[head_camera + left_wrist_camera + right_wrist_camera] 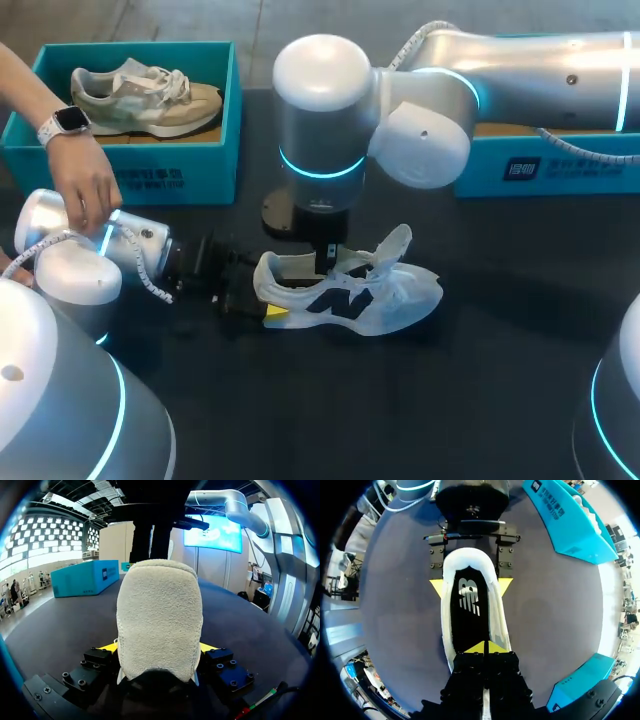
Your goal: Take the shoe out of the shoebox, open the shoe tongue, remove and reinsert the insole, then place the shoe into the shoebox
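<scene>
A beige-and-green laced sneaker (145, 98) lies in a teal cardboard box (150, 172), far left on the black table (480, 400).

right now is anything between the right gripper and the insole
Nothing visible does. The right gripper has its tips together inside the shoe, right over the black insole, and the tongue is lifted forward, clear of the opening. The left gripper clamps the shoe at its heel from both sides.

Head looks down — both wrists near shoe (345, 295).
</scene>
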